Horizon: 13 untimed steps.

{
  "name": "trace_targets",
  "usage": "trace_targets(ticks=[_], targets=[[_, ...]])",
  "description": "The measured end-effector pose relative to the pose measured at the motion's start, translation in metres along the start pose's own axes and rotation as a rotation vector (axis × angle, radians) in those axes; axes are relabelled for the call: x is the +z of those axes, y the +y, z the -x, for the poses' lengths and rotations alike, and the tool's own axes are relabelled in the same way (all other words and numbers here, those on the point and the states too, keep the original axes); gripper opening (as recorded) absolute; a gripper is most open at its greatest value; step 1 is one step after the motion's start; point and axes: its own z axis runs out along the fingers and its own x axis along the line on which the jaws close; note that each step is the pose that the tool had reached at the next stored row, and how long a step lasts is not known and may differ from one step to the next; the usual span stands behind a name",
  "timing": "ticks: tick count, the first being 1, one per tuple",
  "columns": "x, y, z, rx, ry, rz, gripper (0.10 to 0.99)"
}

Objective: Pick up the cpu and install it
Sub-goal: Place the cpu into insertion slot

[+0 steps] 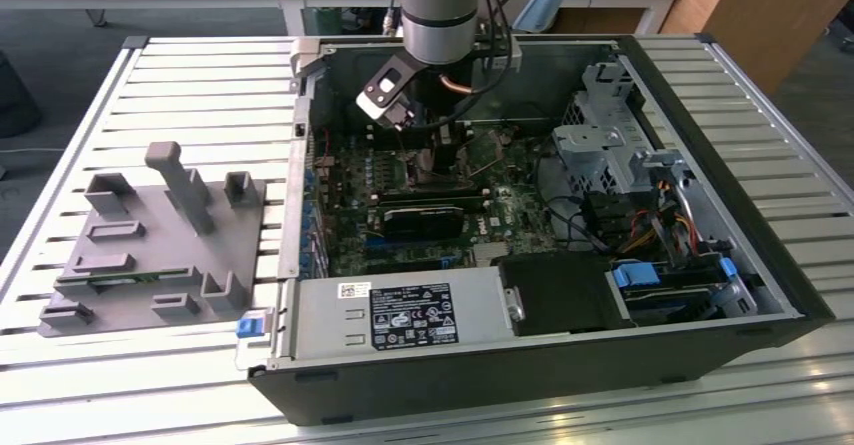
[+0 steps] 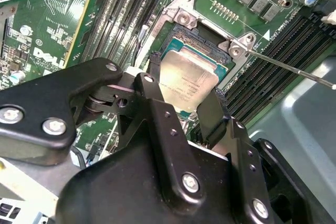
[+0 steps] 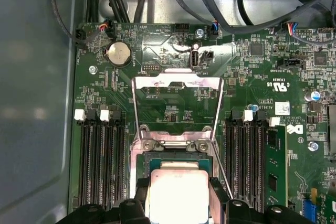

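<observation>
Down inside the open computer case [image 1: 534, 370], which lies on a slatted table [image 1: 200, 75], sit the green motherboard [image 3: 173, 51], a silver power supply [image 1: 400, 315] and bundled cables [image 1: 654, 225]. The socket [image 3: 176, 145] has its metal load plate [image 3: 176, 82] swung up. The cpu [image 2: 189, 80] lies within the socket's frame; whether it is seated I cannot tell. The arm [image 1: 441, 5] reaches straight down into the case, and the gripper [image 2: 184, 90] has its two black fingers [image 2: 152, 74] clamped against opposite edges of the cpu.
</observation>
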Motion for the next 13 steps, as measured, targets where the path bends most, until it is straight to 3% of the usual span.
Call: trace_targets(ticks=[13], targets=[[0.0062,-0.0005,0.0000,0.000,0.0000,0.000,0.533]])
